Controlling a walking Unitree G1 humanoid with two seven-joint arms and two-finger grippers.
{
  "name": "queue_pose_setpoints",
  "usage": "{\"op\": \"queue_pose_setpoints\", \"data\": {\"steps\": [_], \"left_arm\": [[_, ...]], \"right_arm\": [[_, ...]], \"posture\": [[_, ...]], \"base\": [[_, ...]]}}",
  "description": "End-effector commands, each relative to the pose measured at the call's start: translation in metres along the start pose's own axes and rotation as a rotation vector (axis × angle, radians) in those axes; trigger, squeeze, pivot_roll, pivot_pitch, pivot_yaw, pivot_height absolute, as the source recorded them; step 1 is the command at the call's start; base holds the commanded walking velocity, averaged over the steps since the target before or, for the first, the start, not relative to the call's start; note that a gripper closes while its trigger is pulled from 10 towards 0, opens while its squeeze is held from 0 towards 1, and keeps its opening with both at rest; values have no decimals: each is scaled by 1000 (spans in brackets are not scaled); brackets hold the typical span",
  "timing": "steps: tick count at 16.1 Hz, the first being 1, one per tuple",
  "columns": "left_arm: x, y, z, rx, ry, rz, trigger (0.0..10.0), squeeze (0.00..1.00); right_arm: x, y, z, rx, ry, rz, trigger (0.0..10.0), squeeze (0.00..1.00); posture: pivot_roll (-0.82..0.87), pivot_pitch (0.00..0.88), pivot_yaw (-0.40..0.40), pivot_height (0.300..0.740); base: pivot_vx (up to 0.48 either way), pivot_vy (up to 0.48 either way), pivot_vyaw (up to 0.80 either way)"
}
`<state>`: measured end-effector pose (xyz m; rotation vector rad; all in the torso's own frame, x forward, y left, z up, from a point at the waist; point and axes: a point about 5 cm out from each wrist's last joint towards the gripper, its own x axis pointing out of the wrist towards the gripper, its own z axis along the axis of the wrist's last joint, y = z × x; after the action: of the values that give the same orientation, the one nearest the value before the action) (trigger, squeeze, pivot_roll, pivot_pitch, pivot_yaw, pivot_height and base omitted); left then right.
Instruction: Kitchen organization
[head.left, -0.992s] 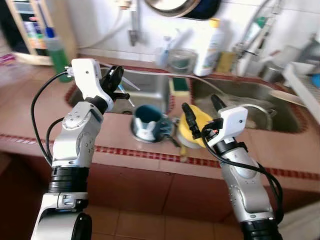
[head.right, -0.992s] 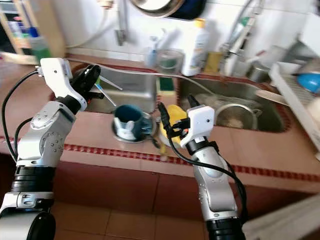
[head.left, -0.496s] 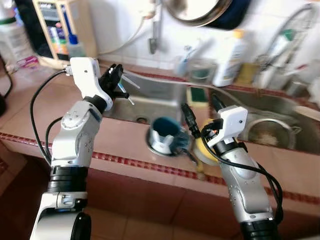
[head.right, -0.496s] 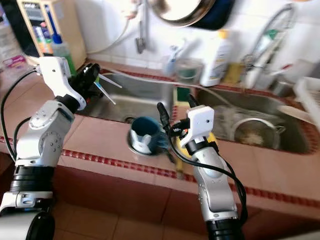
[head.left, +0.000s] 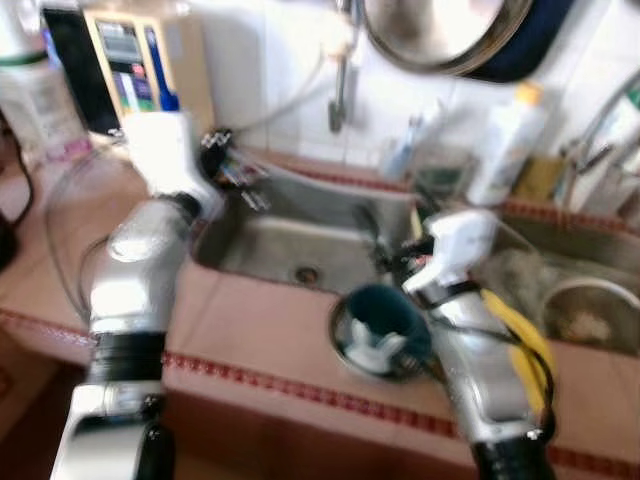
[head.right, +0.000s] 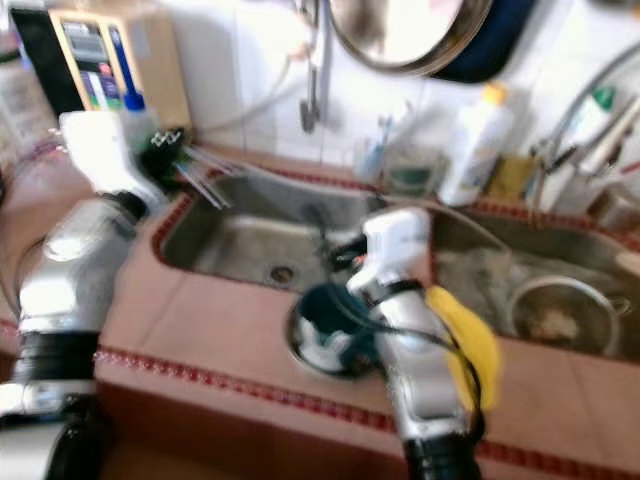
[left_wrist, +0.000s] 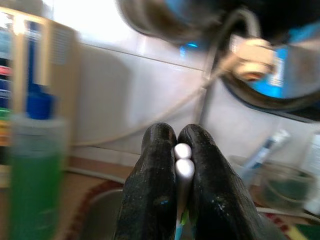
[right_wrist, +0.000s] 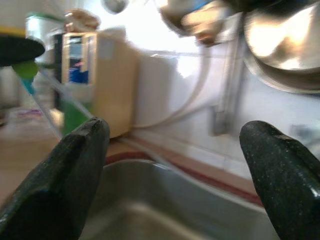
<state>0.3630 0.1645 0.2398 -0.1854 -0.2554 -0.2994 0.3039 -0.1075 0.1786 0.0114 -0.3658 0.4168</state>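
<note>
The picture is blurred. My left gripper (head.left: 222, 160) is raised over the left rim of the steel sink (head.left: 300, 235), shut on thin white sticks (head.left: 250, 185). In the left wrist view their round ends (left_wrist: 183, 160) sit pinched between my fingertips (left_wrist: 179, 145). My right gripper (head.left: 392, 235) stands open over the sink's near right corner, just above a teal cup (head.left: 380, 315) that rests in a round metal dish on the counter. Nothing sits between its fingers (right_wrist: 75, 170) in the right wrist view.
A yellow thing (head.left: 520, 335) lies behind my right arm. A second basin with a metal bowl (head.left: 590, 315) is to the right. Bottles (head.left: 505, 130) and a hanging pan (head.left: 440, 30) line the tiled wall. A boxy appliance (head.left: 130, 70) and a green bottle (left_wrist: 32, 170) stand at the left.
The camera has swung left, so the whole scene has shifted right and blurred. My left gripper still holds the sticks. My right gripper now shows above the cup rather than beside it.
</note>
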Motion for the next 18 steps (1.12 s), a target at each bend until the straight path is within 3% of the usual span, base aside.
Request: {"op": "queue_pose_setpoints", "data": {"steps": [1,11,13,18], "left_arm": [[5,-13,1,0,-4,-50,10000,0],[8,-15,-3,22,38,-92,10000,0],[9,-18,-8,32,62,-112,10000,0],[15,-23,-17,47,122,-139,10000,0]], "right_arm": [[-3,-8,1,-6,16,-17,10000,0],[-1,-4,9,18,85,-45,10000,0],[0,-8,20,66,129,-114,10000,0],[-8,-5,23,142,240,-176,10000,0]], "posture": [[-130,0,-10,740],[-139,0,-3,740],[-147,0,7,740],[-167,0,29,740]], "base": [[0,0,0],[0,0,0],[0,0,0],[0,0,0]]}}
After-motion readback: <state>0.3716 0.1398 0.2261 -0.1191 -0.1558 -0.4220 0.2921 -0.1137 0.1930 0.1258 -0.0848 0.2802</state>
